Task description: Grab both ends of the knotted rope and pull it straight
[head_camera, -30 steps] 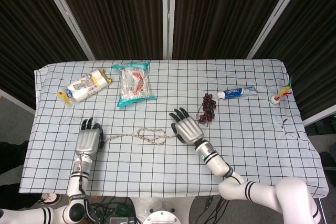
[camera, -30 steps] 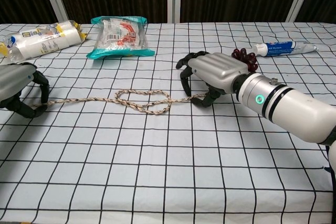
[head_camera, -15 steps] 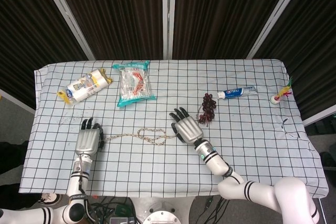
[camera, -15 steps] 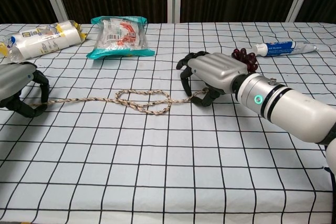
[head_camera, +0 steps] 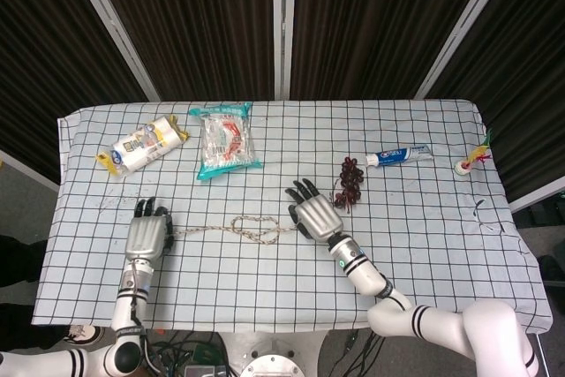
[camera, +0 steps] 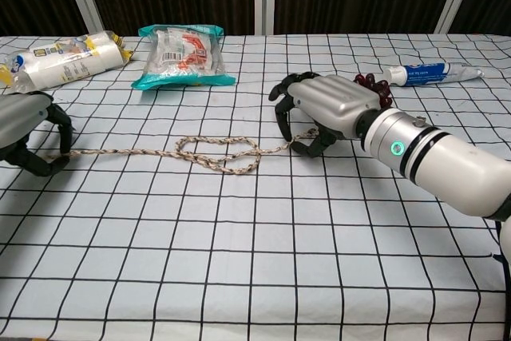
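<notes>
A beige twisted rope (head_camera: 256, 228) (camera: 217, 154) lies across the checkered cloth, with a loose looped knot in its middle. At the rope's left end my left hand (head_camera: 145, 237) (camera: 25, 132) rests on the cloth, its fingers curled over that end. My right hand (head_camera: 314, 216) (camera: 326, 106) pinches the right end between thumb and fingers, just above the cloth. That end rises slightly from the table into the fingers. The knot lies roughly midway between the two hands.
A teal snack bag (head_camera: 228, 139) (camera: 182, 55) and a yellow-white packet (head_camera: 143, 145) (camera: 64, 57) lie at the back left. Dark grapes (head_camera: 350, 181) (camera: 374, 88) sit just behind my right hand, with a toothpaste tube (head_camera: 397, 156) (camera: 431, 73) beyond. A small toy (head_camera: 472, 159) stands at the right edge.
My left hand has stayed in place and my right hand has risen slightly. The rope lies much as before between them.
</notes>
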Robot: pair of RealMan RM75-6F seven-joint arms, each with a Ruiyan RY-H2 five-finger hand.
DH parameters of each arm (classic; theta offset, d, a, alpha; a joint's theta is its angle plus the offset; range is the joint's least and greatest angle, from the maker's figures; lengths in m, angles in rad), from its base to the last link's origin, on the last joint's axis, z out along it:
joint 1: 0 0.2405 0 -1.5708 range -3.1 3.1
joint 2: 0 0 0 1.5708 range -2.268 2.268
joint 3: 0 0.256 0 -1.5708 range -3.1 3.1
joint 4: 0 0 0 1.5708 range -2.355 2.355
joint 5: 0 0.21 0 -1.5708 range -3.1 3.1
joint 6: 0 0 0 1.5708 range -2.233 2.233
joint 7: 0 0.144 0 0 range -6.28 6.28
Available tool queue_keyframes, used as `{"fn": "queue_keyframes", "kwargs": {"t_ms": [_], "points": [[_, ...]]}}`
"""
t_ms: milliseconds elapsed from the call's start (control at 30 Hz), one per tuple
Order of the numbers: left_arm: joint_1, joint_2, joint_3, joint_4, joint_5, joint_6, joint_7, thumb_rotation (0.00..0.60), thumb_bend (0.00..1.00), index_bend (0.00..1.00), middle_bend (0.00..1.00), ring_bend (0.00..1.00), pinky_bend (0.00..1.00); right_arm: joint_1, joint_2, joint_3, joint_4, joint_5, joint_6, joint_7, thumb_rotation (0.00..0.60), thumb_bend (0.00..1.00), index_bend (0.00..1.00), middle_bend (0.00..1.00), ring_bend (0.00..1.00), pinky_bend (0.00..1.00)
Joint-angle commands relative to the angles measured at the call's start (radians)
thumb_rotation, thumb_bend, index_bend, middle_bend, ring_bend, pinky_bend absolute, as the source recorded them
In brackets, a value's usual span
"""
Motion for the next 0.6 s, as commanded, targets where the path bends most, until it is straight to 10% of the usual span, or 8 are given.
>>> {"fn": "queue_keyframes", "kwargs": {"t_ms": [33, 600], "points": [[0.003, 0.004, 0.001, -0.002, 0.004, 0.0, -0.008, 0.6, 0.37, 0.58, 0.26, 0.0, 0.06, -0.023, 0.016, 0.004, -0.034, -0.01, 0.048, 0.007, 0.6, 0.37, 0.64, 0.15, 0.0, 0.0], [0.056, 0.13, 0.046, -0.084, 0.138, 0.023, -0.147, 0.6, 0.37, 0.58, 0.26, 0.0, 0.06, -0.282, 0.246, -0.123, -0.332, -0.118, 0.39, -0.005, 0.6, 0.38, 0.66, 0.16, 0.0, 0.0]]}}
